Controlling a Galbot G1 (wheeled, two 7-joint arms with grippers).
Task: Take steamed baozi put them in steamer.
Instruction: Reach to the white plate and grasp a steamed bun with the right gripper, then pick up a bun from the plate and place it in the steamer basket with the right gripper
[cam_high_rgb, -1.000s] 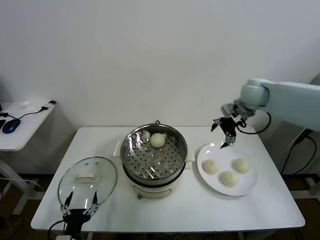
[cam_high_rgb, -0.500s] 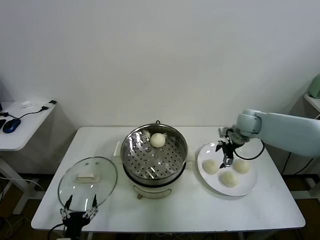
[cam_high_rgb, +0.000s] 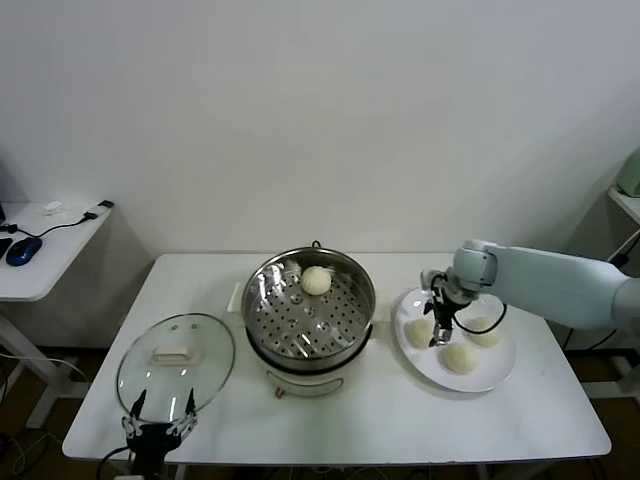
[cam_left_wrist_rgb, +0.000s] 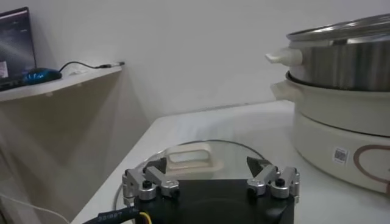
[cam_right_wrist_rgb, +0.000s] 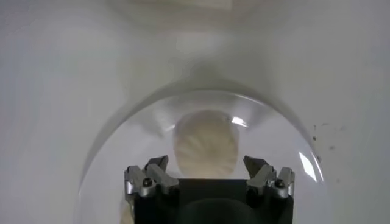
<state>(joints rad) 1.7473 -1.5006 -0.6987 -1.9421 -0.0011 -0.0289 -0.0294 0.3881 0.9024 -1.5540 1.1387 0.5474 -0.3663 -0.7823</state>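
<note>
The steamer (cam_high_rgb: 308, 315) is seen at the middle of the white table (cam_high_rgb: 380, 410); one steamed bao (cam_high_rgb: 316, 280) lies on its perforated tray toward twelve o'clock. At three o'clock from the steamer a white plate (cam_high_rgb: 492, 374) carries three more buns: one (cam_high_rgb: 418, 333) at the plate's nine o'clock, one (cam_high_rgb: 459, 357) at six o'clock, one (cam_high_rgb: 487, 331) at three o'clock. The right gripper (cam_high_rgb: 441, 326) is lowered over the plate just beside the nine o'clock bun; in the right wrist view its jaws are spread wide on either side of a bun (cam_right_wrist_rgb: 205, 143), which is not pinched. The left gripper (cam_high_rgb: 158, 420) is parked at the table's front edge, at six o'clock from the glass lid (cam_high_rgb: 175, 361); its jaws are spread apart and nothing is held between them.
</note>
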